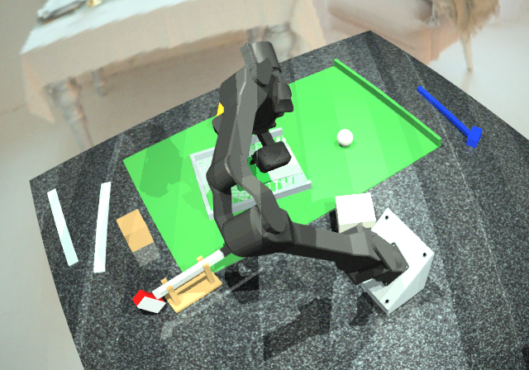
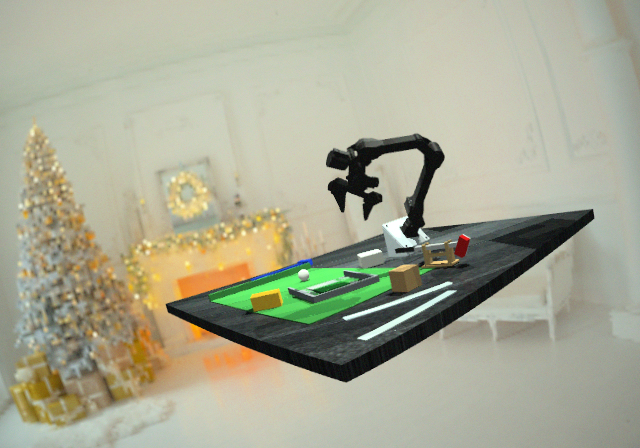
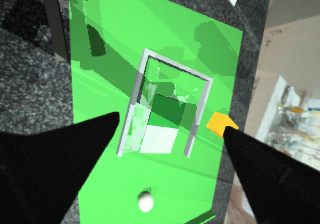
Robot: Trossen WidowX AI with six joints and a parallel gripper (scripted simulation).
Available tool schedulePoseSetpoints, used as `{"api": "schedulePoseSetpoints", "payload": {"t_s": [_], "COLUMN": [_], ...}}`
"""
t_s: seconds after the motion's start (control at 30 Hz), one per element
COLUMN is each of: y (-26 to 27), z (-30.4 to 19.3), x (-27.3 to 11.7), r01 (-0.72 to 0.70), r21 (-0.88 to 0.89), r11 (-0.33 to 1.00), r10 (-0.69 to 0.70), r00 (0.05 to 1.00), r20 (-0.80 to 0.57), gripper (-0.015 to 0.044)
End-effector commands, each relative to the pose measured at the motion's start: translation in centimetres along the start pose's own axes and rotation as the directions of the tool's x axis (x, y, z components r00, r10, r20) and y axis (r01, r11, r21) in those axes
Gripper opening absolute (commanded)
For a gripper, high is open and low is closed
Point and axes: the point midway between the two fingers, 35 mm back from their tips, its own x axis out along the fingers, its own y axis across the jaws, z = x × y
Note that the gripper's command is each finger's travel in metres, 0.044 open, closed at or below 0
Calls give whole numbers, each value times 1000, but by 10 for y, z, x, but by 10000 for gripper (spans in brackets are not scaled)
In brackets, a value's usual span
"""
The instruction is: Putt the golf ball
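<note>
The red putter [image 1: 143,300] [image 2: 462,245] lies across a wooden stand [image 1: 194,294] [image 2: 439,264]; its dark grip [image 3: 56,24] shows at the wrist view's upper left. The white golf ball [image 1: 345,137] [image 2: 303,275] [image 3: 146,202] sits on the green mat [image 1: 316,101] [image 3: 105,184]. The white ramp [image 1: 285,170] [image 3: 159,139] rises to the raised green [image 3: 167,110], inside a three-sided grey border [image 1: 200,187] [image 2: 343,290] [image 3: 133,104]. My gripper [image 2: 354,214] [image 3: 171,123] is open and empty, high above the mat, pointing down, away from the putter. The arm hides part of the border in the top view.
A yellow block [image 1: 220,109] [image 2: 266,299] [image 3: 221,124] stands beside the border. A tan block [image 1: 135,230] [image 2: 404,278] and two white strips [image 1: 62,227] [image 1: 102,227] lie beyond the mat. A white block [image 1: 355,210] [image 2: 370,258] stands near the arm's base. A blue putter [image 1: 446,111] lies past the green rail [image 1: 388,103].
</note>
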Motion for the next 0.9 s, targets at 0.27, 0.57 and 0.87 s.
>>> {"api": "schedulePoseSetpoints", "payload": {"t_s": [0.27,0.57,0.87], "y": [128,138,149], "z": [73,70,66], "x": [65,79,97], "r01": [-512,-511,-511], "r21": [-59,-60,-60], "r11": [857,857,857], "r10": [515,515,514], "r00": [854,854,854], "r20": [72,72,73], "gripper": [440,440,440]}}
